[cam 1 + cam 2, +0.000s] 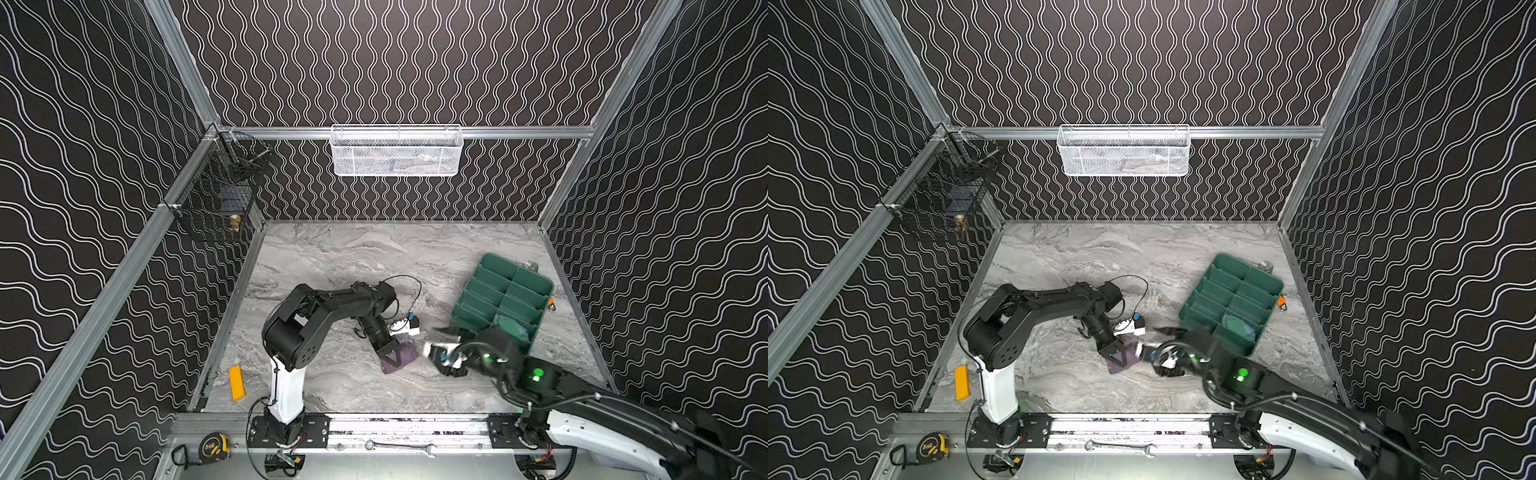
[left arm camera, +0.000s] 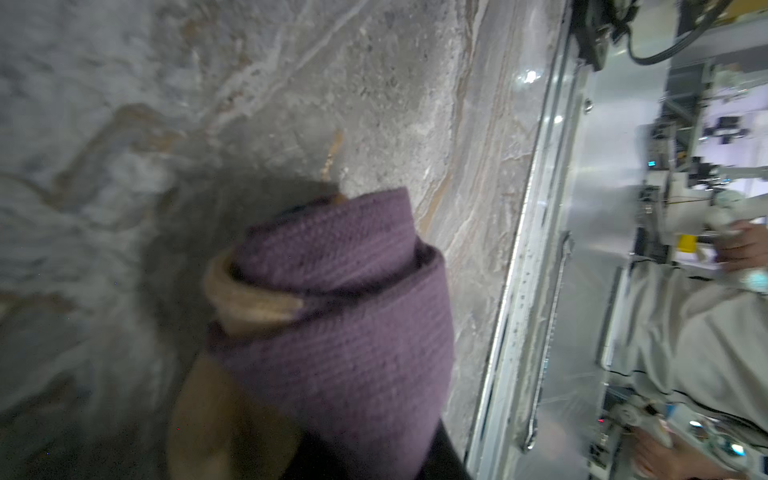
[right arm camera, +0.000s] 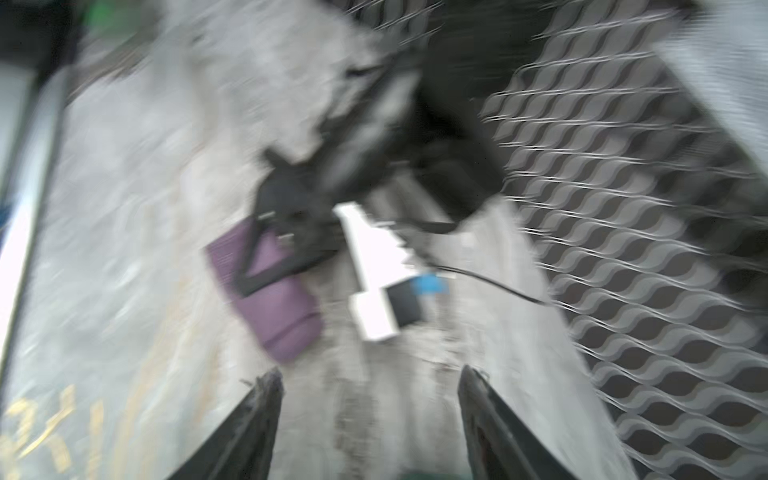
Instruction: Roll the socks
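The purple sock (image 2: 340, 332) is rolled into a bundle, with its peach part (image 2: 249, 303) showing at the roll's end. It lies on the marble table, and my left gripper (image 1: 390, 353) is shut on it. The roll hides the jaws in the left wrist view. In both top views the roll (image 1: 1130, 356) sits between the two grippers. My right gripper (image 3: 370, 374) stands open and empty just right of the sock (image 3: 270, 299), blurred. A blue-green rolled bundle (image 1: 513, 328), probably the blue sock, lies in a compartment of the green tray.
The green divided tray (image 1: 519, 266) sits at the right, close behind my right arm. A yellow block (image 1: 237, 382) lies near the left arm's base. A white mesh basket (image 1: 395, 149) and a black wire basket (image 1: 216, 195) hang on the walls.
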{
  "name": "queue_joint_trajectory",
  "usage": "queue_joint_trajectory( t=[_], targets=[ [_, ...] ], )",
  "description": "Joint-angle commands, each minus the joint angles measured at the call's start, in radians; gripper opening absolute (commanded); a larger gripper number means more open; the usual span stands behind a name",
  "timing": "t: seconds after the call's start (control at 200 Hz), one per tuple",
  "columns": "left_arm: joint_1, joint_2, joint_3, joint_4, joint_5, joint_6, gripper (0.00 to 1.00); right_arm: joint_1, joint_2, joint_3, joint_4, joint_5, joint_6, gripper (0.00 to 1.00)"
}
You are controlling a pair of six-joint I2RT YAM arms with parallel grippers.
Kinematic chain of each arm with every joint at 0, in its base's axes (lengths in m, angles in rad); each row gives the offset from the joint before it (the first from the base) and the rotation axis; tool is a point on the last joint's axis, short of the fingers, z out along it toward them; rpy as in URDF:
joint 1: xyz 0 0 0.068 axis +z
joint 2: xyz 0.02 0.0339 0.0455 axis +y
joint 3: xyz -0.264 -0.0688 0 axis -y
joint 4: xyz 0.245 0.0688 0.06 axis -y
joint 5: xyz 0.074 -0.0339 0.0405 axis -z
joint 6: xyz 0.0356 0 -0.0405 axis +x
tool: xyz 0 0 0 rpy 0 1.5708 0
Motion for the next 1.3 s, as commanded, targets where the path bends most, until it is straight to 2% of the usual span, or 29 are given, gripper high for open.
queue_joint_trajectory(
  t=[0.0, 0.085, 0.17, 0.345, 0.475, 0.596, 0.671, 0.791, 1.001, 1.086, 1.291],
  targets=[
    [0.004, 0.075, -0.019, 0.031, -0.466, -0.023, 0.00, 0.080, 0.195, 0.007, 0.085, 0.053, -0.050, 0.69],
    [0.010, 0.068, -0.027, 0.044, -0.486, -0.032, 0.00, 0.137, 0.392, 0.043, 0.152, 0.104, -0.052, 0.70],
    [0.010, 0.050, -0.037, 0.051, -0.494, -0.033, 0.00, 0.155, 0.527, 0.062, 0.238, 0.118, -0.064, 0.70],
    [0.010, 0.053, -0.037, 0.054, -0.484, -0.034, 0.00, 0.157, 0.672, 0.066, 0.421, 0.195, -0.092, 0.69],
    [0.010, 0.068, -0.027, 0.052, -0.472, -0.034, 0.00, 0.158, 0.743, 0.059, 0.462, 0.238, -0.120, 0.63],
    [0.010, 0.057, -0.028, 0.059, -0.461, -0.035, 0.00, 0.158, 0.765, 0.047, 0.432, 0.220, -0.109, 0.47],
    [0.011, 0.038, -0.032, 0.080, -0.450, -0.048, 0.00, 0.164, 0.775, 0.052, 0.382, 0.199, -0.086, 0.27],
    [0.010, -0.013, -0.039, 0.111, -0.396, -0.070, 0.19, 0.185, 0.794, 0.057, 0.337, 0.204, -0.063, 0.00],
    [0.009, -0.110, -0.042, 0.141, -0.280, -0.099, 0.33, 0.194, 0.775, 0.043, 0.298, 0.226, -0.017, 0.00],
    [0.009, -0.157, -0.057, 0.164, -0.232, -0.116, 0.35, 0.193, 0.753, 0.026, 0.304, 0.241, -0.004, 0.00],
    [0.011, -0.377, -0.126, 0.264, -0.216, -0.171, 0.51, 0.185, 0.698, 0.010, 0.237, 0.247, 0.021, 0.00]
  ],
)
